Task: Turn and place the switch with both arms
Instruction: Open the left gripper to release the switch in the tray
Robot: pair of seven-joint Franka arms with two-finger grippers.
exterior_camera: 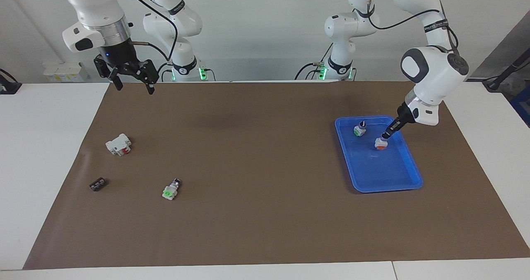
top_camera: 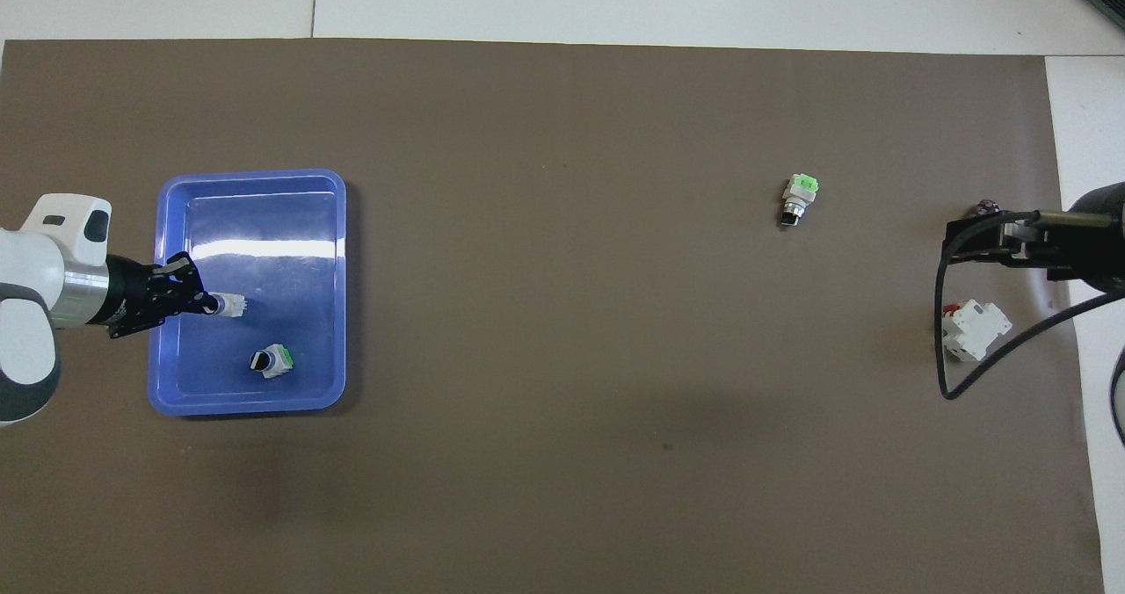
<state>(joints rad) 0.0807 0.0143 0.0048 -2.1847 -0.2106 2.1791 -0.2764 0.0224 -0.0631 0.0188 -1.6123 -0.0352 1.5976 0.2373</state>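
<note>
My left gripper [exterior_camera: 386, 136] [top_camera: 211, 304] is shut on the knob of a white-grey switch [exterior_camera: 381, 143] [top_camera: 232, 306], whose red face points down. It holds the switch low inside the blue tray [exterior_camera: 414, 184] [top_camera: 255, 175]; I cannot tell whether the switch touches the floor. A second switch [exterior_camera: 359, 130] [top_camera: 271, 361] with a green face stands in the tray, nearer to the robots. A third switch [exterior_camera: 170, 191] [top_camera: 798, 199] lies on the brown mat toward the right arm's end. My right gripper [exterior_camera: 134, 87] [top_camera: 962, 241] hangs open, high over the right arm's end of the mat.
A larger white block with a red part [exterior_camera: 118, 144] [top_camera: 974, 330] lies on the mat under the right arm. A tiny flat black piece [exterior_camera: 98, 184] lies farther from the robots than that block. The brown mat [exterior_camera: 256, 168] covers most of the white table.
</note>
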